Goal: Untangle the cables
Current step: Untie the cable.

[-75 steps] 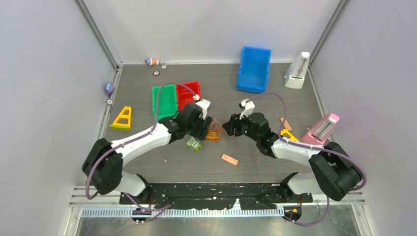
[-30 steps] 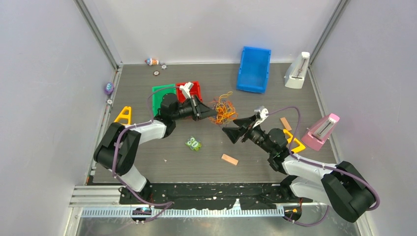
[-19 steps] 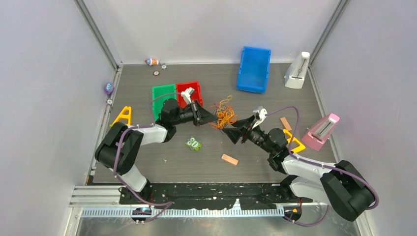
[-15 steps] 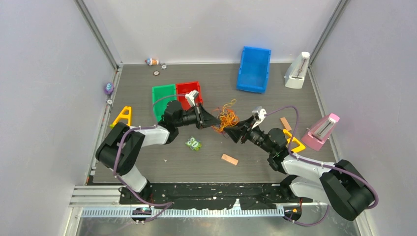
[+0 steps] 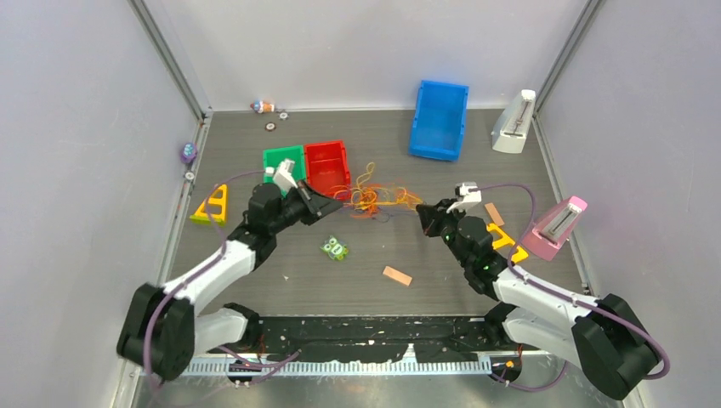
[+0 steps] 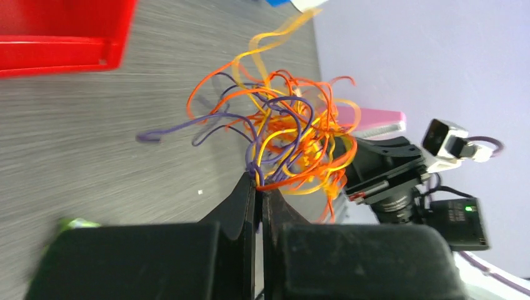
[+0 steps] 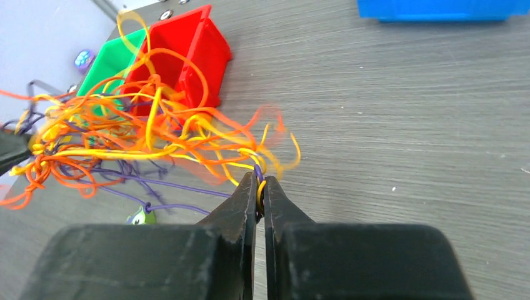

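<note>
Since half a second ago I had pulled my arms apart, so the cables (image 5: 371, 197) were stretched out between them, near the red bin (image 5: 327, 163), over the counter (image 5: 442, 263). My left hand (image 6: 257, 182) pinched purple and orange strands, my right hand (image 7: 260, 185) purple and yellow ones. The knot seemed looser, not undone.

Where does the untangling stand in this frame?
Done: both grips are made. The left gripper and right gripper are each shut on strands at opposite ends of the cables. In hand: the bundle is stretched between them. Left: nearly everything. The orange, yellow and purple strands are still one knot in the middle, and no strand lies separated.
</note>
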You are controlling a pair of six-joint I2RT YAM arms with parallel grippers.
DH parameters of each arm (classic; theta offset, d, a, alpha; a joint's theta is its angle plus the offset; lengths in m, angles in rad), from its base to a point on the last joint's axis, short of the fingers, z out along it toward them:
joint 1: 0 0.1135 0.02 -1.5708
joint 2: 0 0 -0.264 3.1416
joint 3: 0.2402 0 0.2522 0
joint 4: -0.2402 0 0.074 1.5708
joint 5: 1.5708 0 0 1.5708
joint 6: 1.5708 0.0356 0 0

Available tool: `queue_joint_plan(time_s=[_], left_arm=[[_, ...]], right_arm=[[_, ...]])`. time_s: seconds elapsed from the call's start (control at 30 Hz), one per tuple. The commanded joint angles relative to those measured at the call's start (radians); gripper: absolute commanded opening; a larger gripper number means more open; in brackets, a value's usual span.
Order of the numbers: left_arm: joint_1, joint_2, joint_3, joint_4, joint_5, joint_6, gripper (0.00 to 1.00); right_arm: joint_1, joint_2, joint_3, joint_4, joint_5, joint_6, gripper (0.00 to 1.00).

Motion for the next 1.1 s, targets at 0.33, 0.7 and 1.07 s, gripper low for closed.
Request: queue_joint_plan(time_s=[0.33, 0.7, 1.07], left_arm=[[0.027, -0.516, -0.11, -0.59, -0.883, 0.144, 0.0], [0.026, -0.519, -0.015, -0.559, -0.53, 0.471, 0.19], [-0.151, -0.291, 0.181, -0.641, -0.473, 0.735, 0.82]], right_arm=[[-0.021, -0.068, 0.081, -0.38, 0.636, 0.216, 0.05], [-0.02, 0.015, 0.064, -0.037, -0.021, -0.087, 0.11], [-0.021, 0.035, 0.051, 0.005, -0.071, -0.09, 0.74]])
